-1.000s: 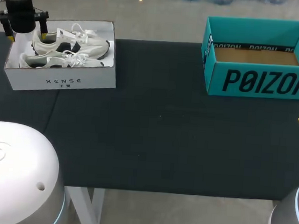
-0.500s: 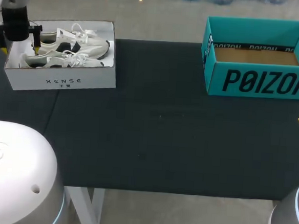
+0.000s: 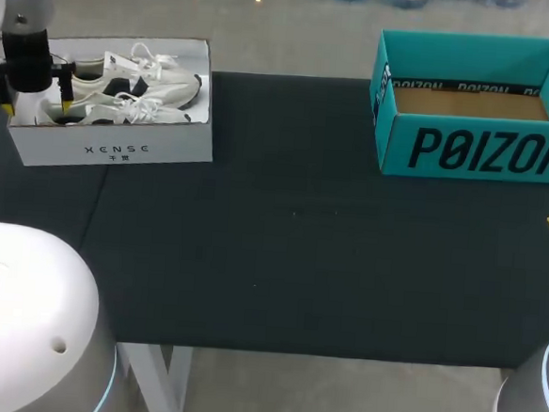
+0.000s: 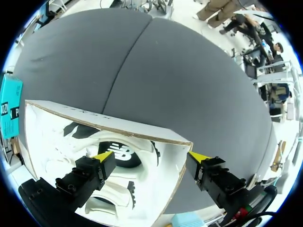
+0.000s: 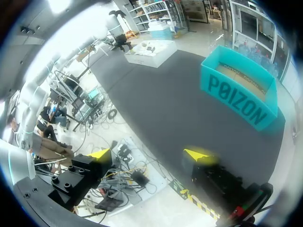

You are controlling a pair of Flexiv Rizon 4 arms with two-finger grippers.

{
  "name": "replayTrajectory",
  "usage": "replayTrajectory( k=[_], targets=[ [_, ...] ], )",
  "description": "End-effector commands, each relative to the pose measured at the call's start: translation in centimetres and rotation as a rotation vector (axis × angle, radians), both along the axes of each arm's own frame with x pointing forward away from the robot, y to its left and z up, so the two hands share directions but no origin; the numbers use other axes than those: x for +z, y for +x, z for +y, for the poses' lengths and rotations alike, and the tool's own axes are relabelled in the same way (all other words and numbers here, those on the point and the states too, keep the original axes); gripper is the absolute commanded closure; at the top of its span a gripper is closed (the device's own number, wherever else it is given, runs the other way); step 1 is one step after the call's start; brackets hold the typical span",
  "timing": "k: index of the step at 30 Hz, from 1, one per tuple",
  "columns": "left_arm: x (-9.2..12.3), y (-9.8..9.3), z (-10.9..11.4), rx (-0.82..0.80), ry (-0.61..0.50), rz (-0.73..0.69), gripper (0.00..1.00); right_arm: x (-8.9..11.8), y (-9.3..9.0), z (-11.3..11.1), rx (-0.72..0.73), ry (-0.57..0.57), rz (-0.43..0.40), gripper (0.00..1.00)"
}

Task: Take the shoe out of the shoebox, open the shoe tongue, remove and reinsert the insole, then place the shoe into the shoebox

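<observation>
A white shoebox (image 3: 118,148) stands at the table's far left with two white shoes in it, one (image 3: 137,85) behind the other (image 3: 111,112). My left gripper (image 3: 34,106) is open and straddles the box's left end wall, one yellow tip inside by the shoes' heels and the other outside. In the left wrist view that gripper (image 4: 151,156) has the box's rim (image 4: 118,127) between its fingers, and a shoe (image 4: 118,156) with a black patch lies by the inner finger. My right gripper (image 5: 147,153) is open and empty, out past the table's right edge.
A teal open box (image 3: 477,145) stands at the far right of the table, with brown cardboard showing inside; the right wrist view has it (image 5: 241,94) well ahead of the gripper. Dark cloth covers the table (image 3: 291,245).
My left gripper has come forward and down along the shoebox's left end, from its back corner to its left wall. The right arm has kept still.
</observation>
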State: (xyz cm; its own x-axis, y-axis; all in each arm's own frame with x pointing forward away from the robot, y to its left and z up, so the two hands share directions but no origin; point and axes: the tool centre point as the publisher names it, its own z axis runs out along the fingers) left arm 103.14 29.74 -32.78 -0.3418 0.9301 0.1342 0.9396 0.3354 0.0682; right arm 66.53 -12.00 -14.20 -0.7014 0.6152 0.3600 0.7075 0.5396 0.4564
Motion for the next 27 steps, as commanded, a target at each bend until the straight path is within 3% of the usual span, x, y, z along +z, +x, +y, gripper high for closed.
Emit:
replayTrajectory(
  k=[1,16,17,18,19,23,25,26,27],
  targets=[
    [-0.6,0.4,0.4,0.006,-0.007,0.01,0.0,-0.1,0.1,0.0,0.001,-0.002,0.003,0.0],
    [-1.9,0.7,0.6,0.018,-0.032,0.021,0.0,-0.1,0.1,0.0,0.001,-0.002,0.003,0.0],
    [-1.9,0.7,0.7,0.02,-0.033,0.02,0.05,-0.1,0.1,0.0,0.001,-0.002,0.003,0.0],
    [-2.0,0.7,0.8,0.024,-0.031,0.015,0.18,-0.1,0.1,0.0,0.001,-0.002,0.003,0.0],
    [-2.1,0.8,0.9,0.03,-0.029,0.012,0.2,-0.1,0.1,0.0,0.001,-0.002,0.003,0.0],
    [-2.2,1.1,1.1,0.032,-0.029,0.009,0.14,-0.1,0.1,0.0,0.001,-0.002,0.003,0.0],
    [-2.3,1.2,1.2,0.035,-0.028,0.008,0.17,-0.1,0.1,0.0,0.001,-0.002,0.003,0.0],
    [-2.3,1.3,1.2,0.036,-0.028,0.008,0.23,-0.1,0.1,0.0,0.001,-0.002,0.003,0.0],
    [-2.3,1.4,1.3,0.037,-0.028,0.007,0.4,-0.1,0.1,0.0,0.001,-0.002,0.003,0.0]
  ],
)
